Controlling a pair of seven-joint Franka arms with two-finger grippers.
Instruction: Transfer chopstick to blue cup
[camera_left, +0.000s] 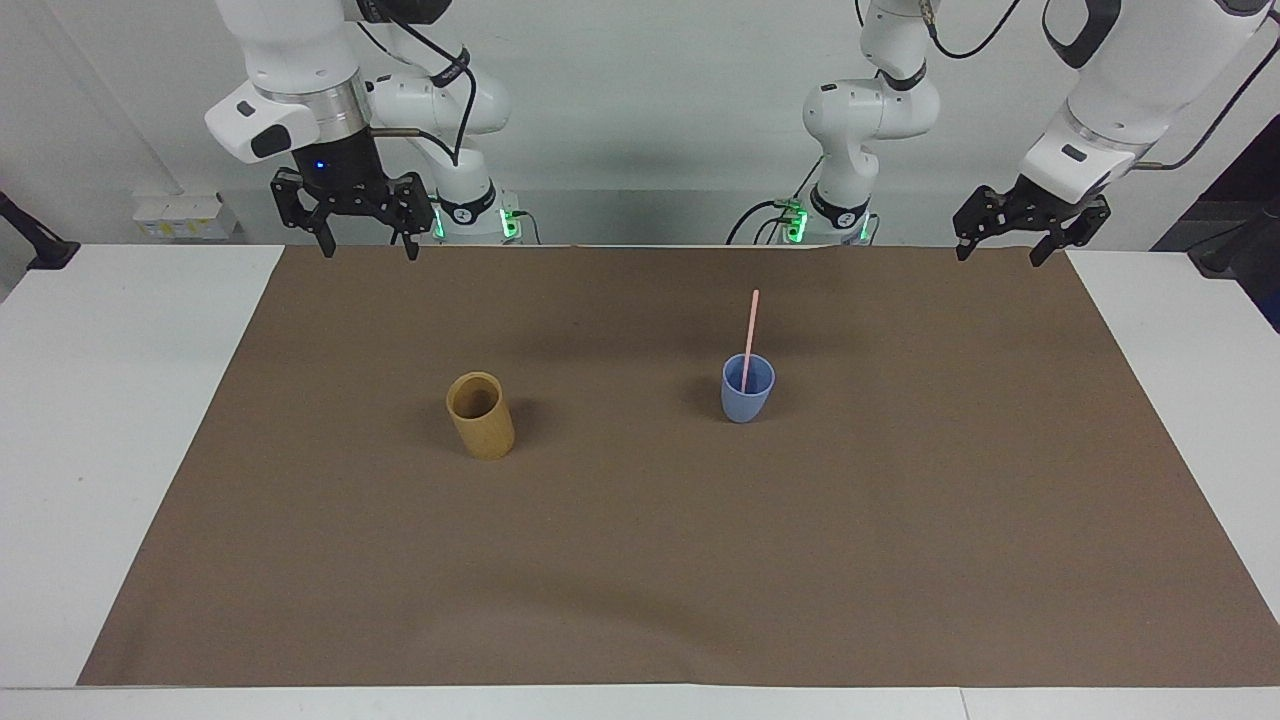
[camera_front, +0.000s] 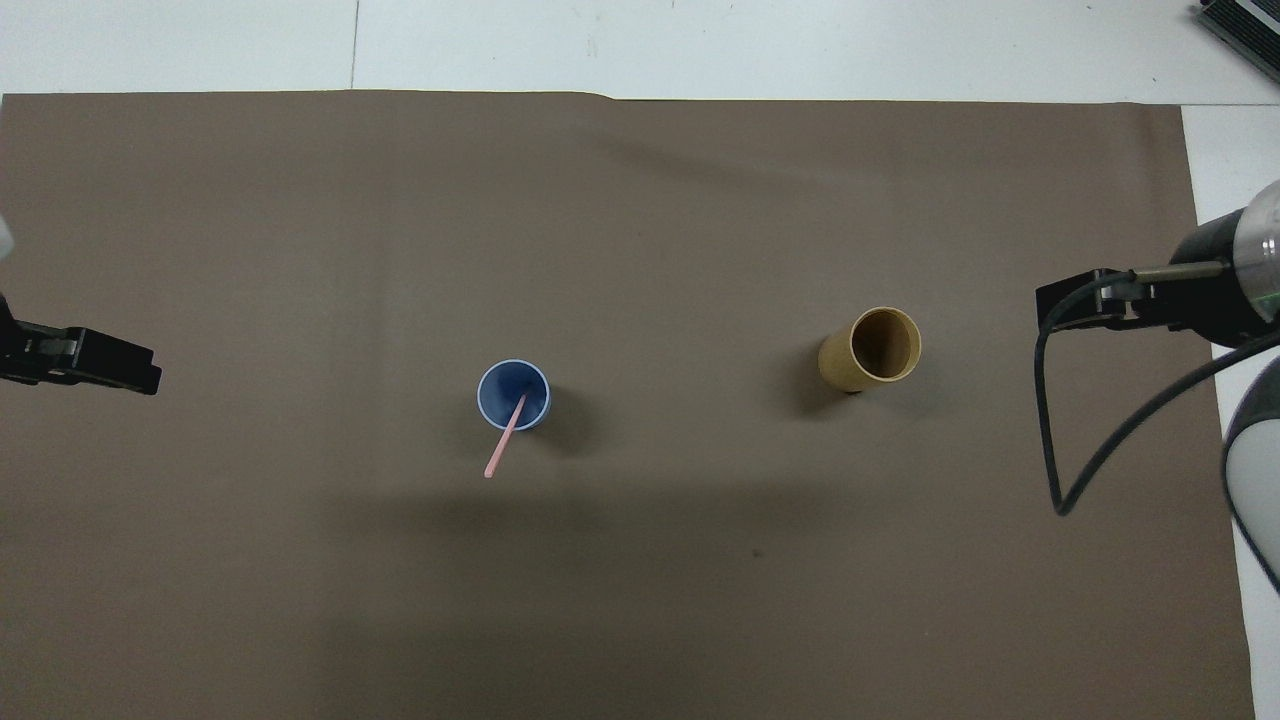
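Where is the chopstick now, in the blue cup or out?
In: the chopstick stands in the blue cup, leaning on its rim.

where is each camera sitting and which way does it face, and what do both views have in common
Facing view: high across the table, looking at the robots; both arms with bases show, right gripper and left gripper open and raised near the robots' edge of the brown mat.
Overhead view: high above the robots' end, looking steeply down; only the left gripper and the right arm's wrist show at the edges.
Shared: the chopstick standing in the blue cup, the tan cup, the mat.
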